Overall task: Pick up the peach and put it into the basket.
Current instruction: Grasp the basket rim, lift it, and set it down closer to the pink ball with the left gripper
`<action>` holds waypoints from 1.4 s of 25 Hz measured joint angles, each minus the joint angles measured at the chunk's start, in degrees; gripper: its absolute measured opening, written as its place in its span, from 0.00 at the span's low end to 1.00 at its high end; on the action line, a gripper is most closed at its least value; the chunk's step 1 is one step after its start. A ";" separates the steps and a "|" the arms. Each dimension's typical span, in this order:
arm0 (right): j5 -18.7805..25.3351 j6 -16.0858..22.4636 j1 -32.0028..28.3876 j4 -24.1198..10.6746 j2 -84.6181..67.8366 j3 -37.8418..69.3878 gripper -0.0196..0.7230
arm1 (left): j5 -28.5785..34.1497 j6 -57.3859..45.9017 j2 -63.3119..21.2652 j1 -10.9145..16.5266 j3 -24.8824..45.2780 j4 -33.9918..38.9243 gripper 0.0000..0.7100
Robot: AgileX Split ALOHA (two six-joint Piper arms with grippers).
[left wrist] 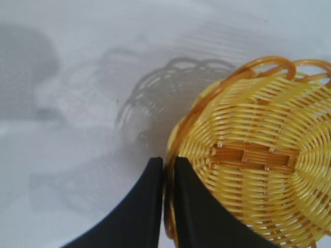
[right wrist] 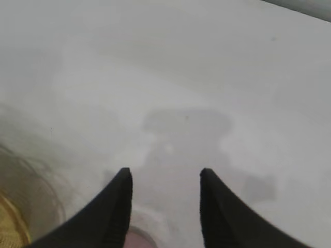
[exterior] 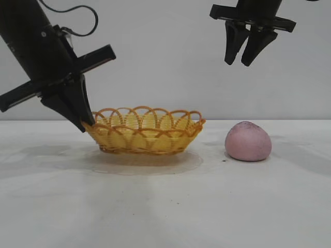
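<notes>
Pinching basket [exterior: 145, 132] rim, left gripper [exterior: 83, 124], right gripper [exterior: 243, 59] jaws spread above peach [exterior: 248, 141]

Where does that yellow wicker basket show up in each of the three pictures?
Exterior view: basket sits centre-left on the table, left end effector at its rim.
Left wrist view: fills the right side.
Right wrist view: only a sliver at the lower-left corner.
Shared landmark: the looped orange rim.

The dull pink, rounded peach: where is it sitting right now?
In the exterior view the peach rests on the white table, right of the yellow wicker basket and apart from it, below the raised right gripper.
</notes>
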 joint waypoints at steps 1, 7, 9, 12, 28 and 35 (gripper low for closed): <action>0.00 0.00 0.00 0.00 0.00 0.00 0.44 | 0.00 -0.12 0.17 0.00 0.00 0.00 0.00; 0.00 0.00 0.00 0.00 0.00 0.00 0.44 | -1.85 -5.15 0.21 0.00 2.92 -1.66 0.00; 0.00 -0.08 0.00 0.00 0.00 0.00 0.44 | -2.85 -4.96 0.21 0.00 3.93 -2.41 0.00; -0.51 -0.08 0.00 0.00 0.00 0.00 0.44 | -3.30 -3.75 0.21 0.00 4.15 -3.09 0.10; -0.57 -0.08 0.00 0.00 1.16 0.00 0.44 | -5.79 9.68 -7.76 0.66 4.48 0.17 0.46; -0.44 -0.08 0.00 0.10 1.16 0.00 0.44 | 0.72 8.64 -8.67 14.51 3.97 22.92 0.46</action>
